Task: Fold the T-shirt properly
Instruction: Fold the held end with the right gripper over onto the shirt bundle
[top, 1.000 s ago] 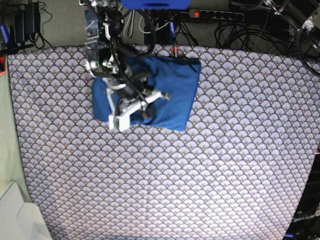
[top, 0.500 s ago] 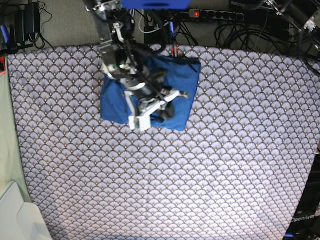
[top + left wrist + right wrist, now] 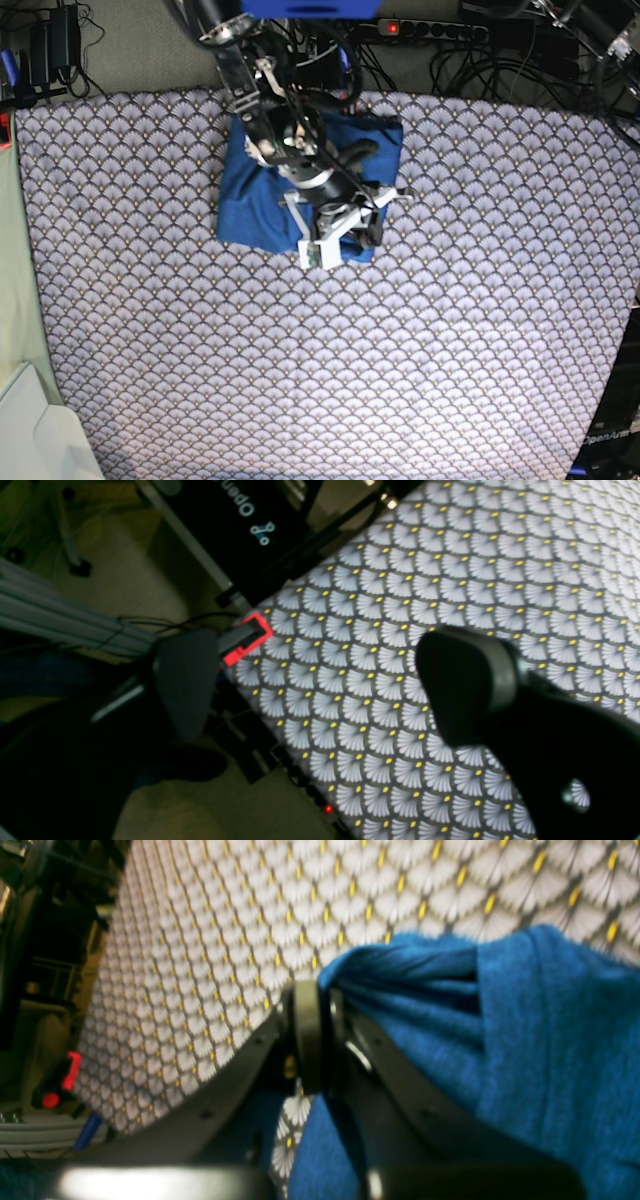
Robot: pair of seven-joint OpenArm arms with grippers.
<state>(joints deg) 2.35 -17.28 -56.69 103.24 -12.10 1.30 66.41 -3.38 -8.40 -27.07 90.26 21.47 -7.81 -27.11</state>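
Right fingers (image 3: 306, 1035): pressing together near the centre of the right wrist view, pinching a bunched edge of blue cloth between them.
Right gripper (image 3: 345, 235): sitting over the lower right corner of the folded bundle in the base view, closed on the fabric; its arm is reaching down from the top of the frame.
Left fingers (image 3: 462, 680): standing wide apart in the left wrist view, one at centre left, one at centre right, holding nothing.
Left gripper (image 3: 320, 680): hovering over a table corner, bare cloth beneath; not visible in the base view.
T-shirt (image 3: 250, 205): lying as a compact, roughly rectangular blue bundle in the upper middle of the base view, near the far table edge.
T-shirt, texture (image 3: 545, 1050): showing a soft fuzzy knit, gathering into ridges at the pinch.
Handling, judged: likely behaving as light and limp, not fragile; layers are probably sliding over one another and over the cloth below, so a single pinch is risking dragging the stack askew.
Hold point, judged: a corner or folded edge where all layers are meeting is looking best; a mid-panel grab is likely lifting the top layer only.
Tablecloth (image 3: 450, 350): covering the whole table, grey scallop pattern with yellow dots, lying flat.
Red clamp (image 3: 247, 637): gripping the table edge at centre left of the left wrist view.
Power strip (image 3: 430, 30): lying behind the table at the top of the base view, among cables.
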